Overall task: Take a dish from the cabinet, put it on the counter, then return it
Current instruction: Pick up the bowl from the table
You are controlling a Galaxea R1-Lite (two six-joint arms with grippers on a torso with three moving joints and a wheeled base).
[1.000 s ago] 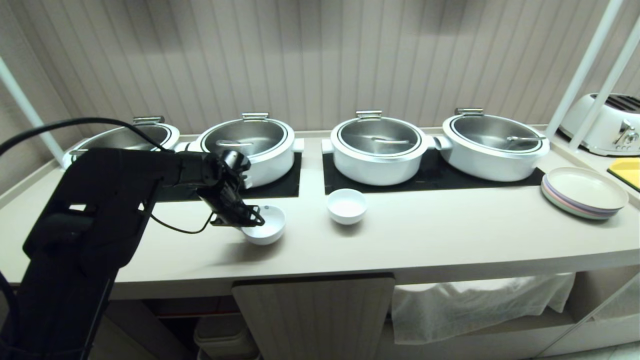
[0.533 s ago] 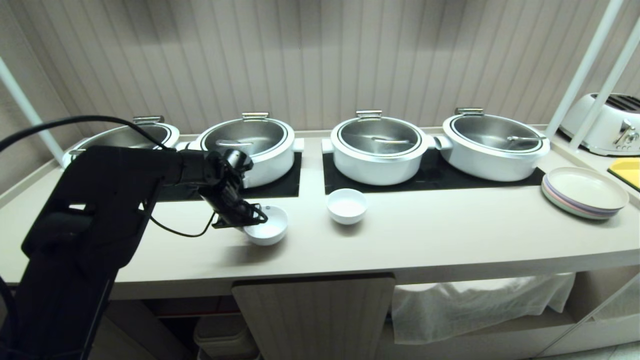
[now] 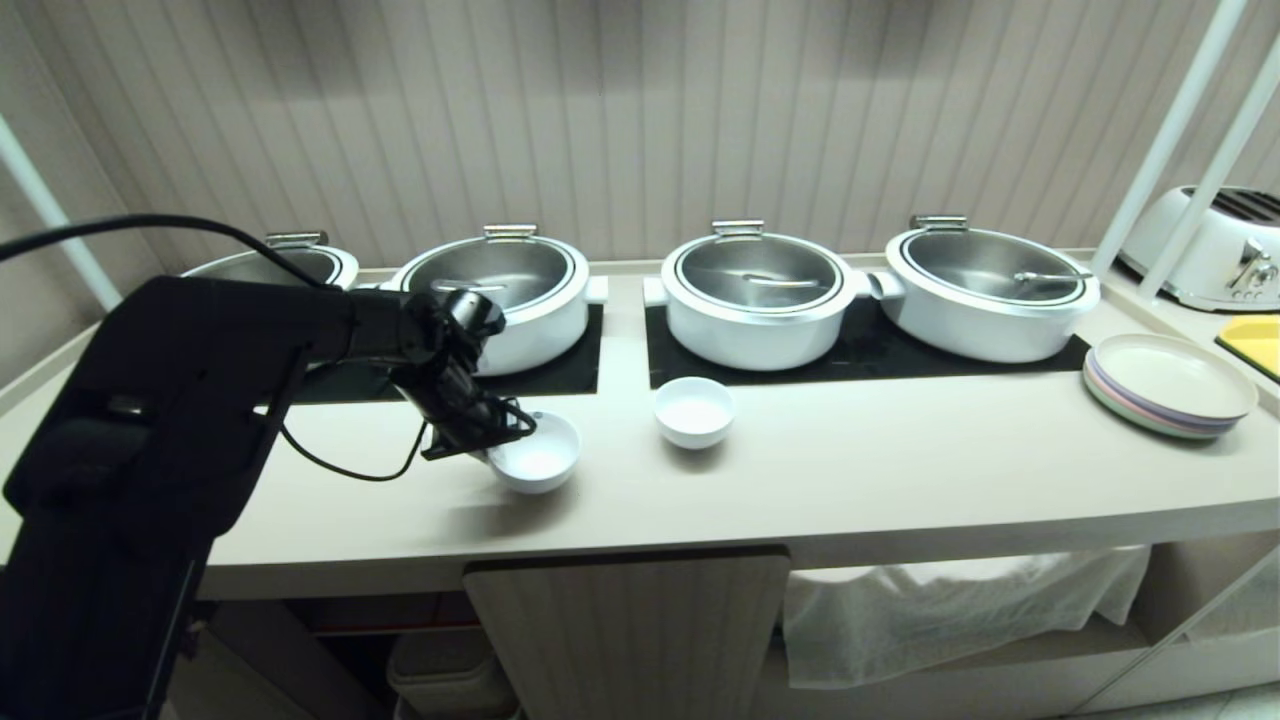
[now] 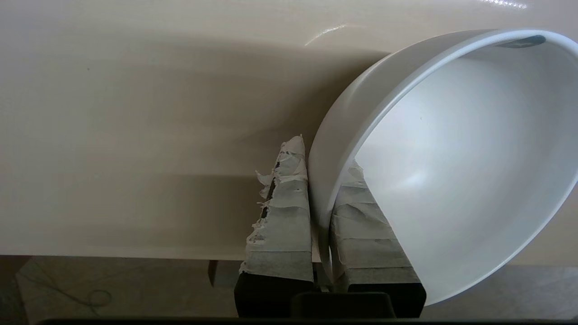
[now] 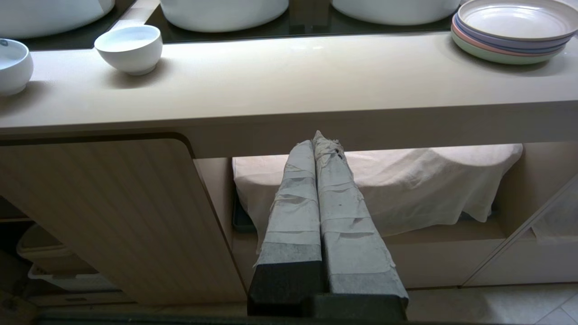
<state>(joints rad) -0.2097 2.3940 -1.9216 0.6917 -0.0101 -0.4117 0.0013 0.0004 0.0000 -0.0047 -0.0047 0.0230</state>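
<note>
The left gripper [image 3: 497, 437] pinches the near-left rim of the bowl [image 3: 540, 455], tilted over the counter [image 3: 850, 470] left of a second bowl [image 3: 693, 410]. The right gripper [image 5: 321, 142] hangs closed before the cabinet [image 5: 113, 207].

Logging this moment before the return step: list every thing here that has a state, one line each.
dish: tilted, rim pinched by left tool
left tool: shut on dish
right tool: shut, holding nothing, below counter
plain white bowl: upright on counter
pots: lidded
plates: stacked
cabinet door: open
</note>
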